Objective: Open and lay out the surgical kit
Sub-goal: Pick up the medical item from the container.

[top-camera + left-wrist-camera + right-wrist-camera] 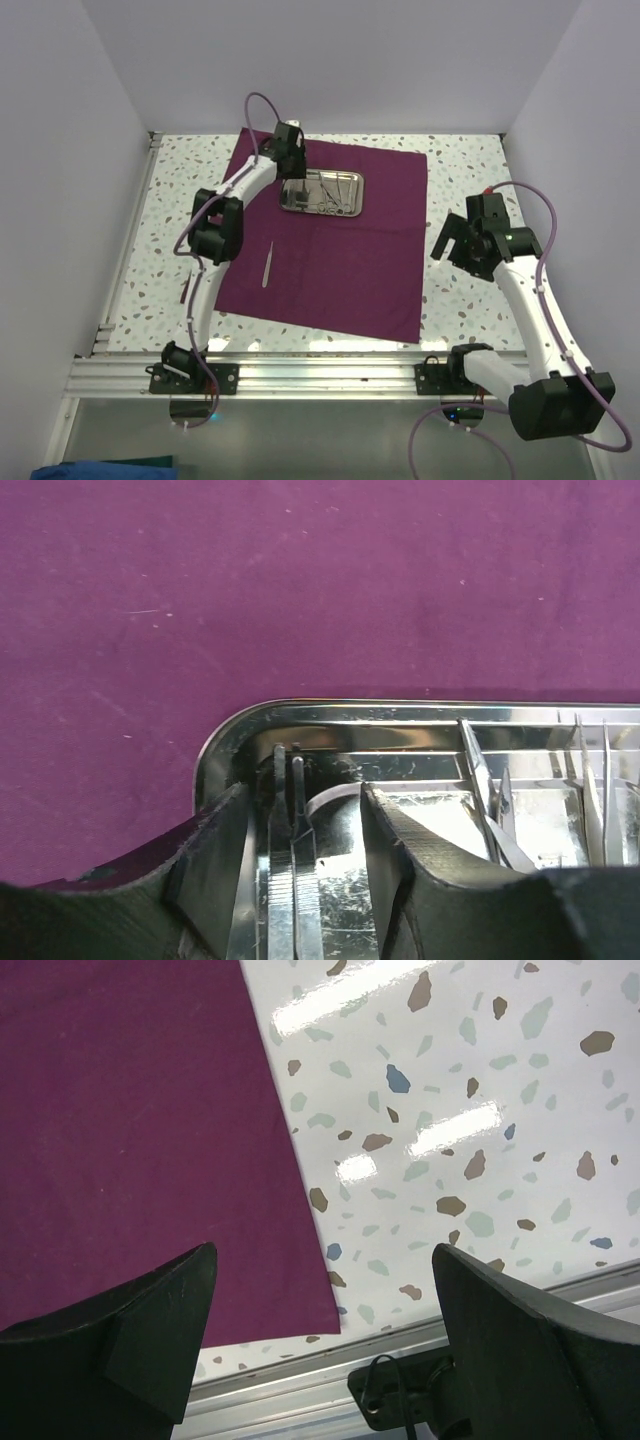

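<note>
The dark purple cloth (340, 260) lies spread flat on the table. On its far part sits the steel tray (348, 207), with several thin silver instruments (330, 190) inside. One pair of tweezers (267, 264) lies alone on the cloth, left of centre. My left gripper (296, 172) reaches down into the tray's left end. In the left wrist view its jaws (305, 795) are partly open and straddle a pair of tweezers (290, 880) lying close to the left finger (210, 870), with a gap to the right finger. More instruments (490, 800) lie to the right. My right gripper (450, 240) hangs open and holds nothing.
The right wrist view shows the cloth's near right corner (140, 1130), speckled tabletop (480, 1140) and the metal rail (300, 1385) at the table's near edge below my right gripper (322, 1255). White walls enclose the table on three sides.
</note>
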